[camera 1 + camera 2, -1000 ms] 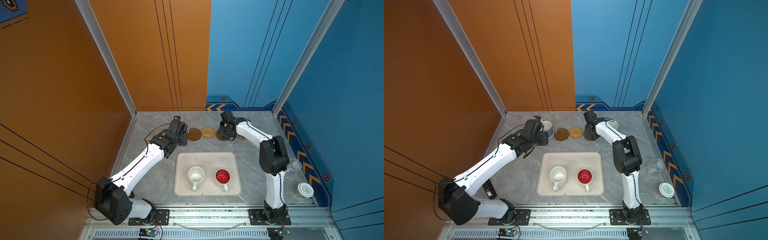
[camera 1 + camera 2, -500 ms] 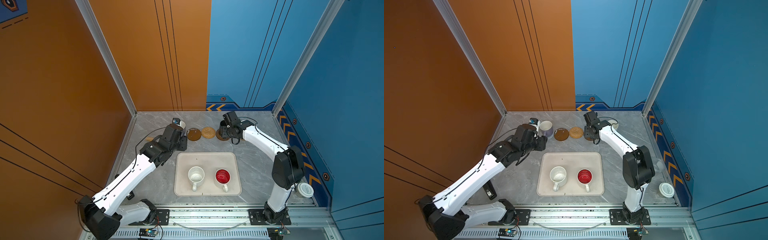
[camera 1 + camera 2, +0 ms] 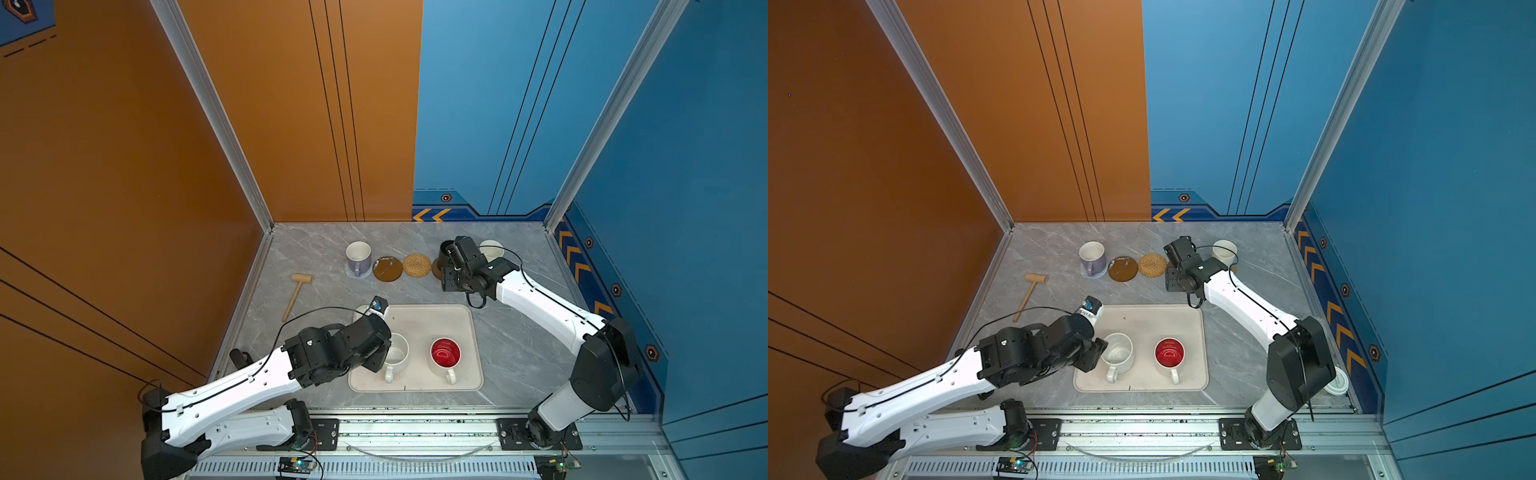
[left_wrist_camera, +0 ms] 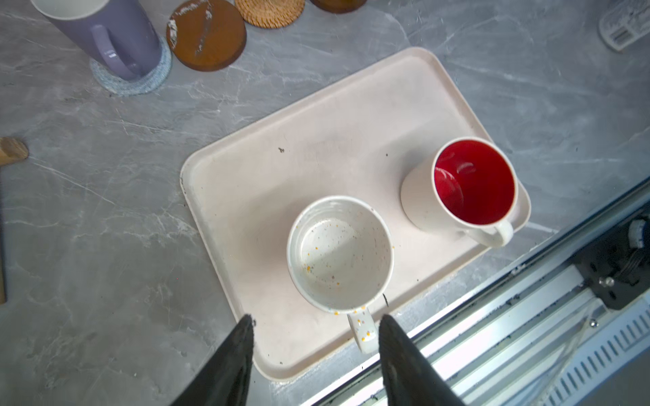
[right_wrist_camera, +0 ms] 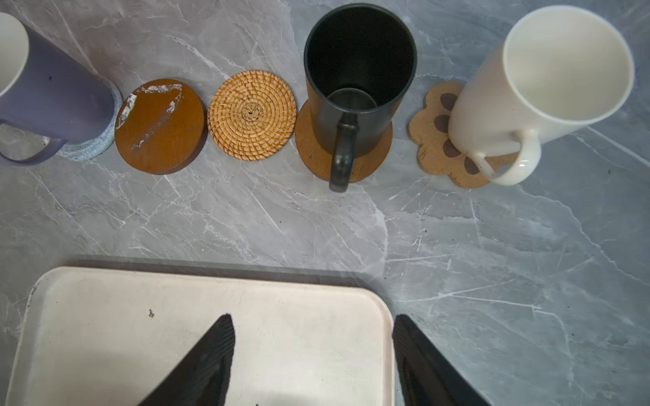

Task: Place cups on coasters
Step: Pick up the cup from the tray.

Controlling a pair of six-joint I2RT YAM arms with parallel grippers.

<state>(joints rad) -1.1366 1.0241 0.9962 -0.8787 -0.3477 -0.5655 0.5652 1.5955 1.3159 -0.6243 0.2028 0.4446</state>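
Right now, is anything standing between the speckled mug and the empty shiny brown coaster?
Nothing visible does: only bare tray and tabletop lie between the speckled mug and the glossy brown coaster; the lavender mug stands beside it.

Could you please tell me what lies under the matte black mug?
A plain brown round coaster lies under the matte black mug; its near edge shows around the base. The coaster's middle is hidden by the mug.

free: bare surface (image 5: 246, 218) between tray (image 5: 105, 298) and coaster row (image 5: 251, 116); tray's far half | blocked: speckled mug (image 4: 339, 253), red-lined mug (image 4: 471, 182) on tray's near half | wooden mallet (image 3: 297, 293) beyond tray's left edge
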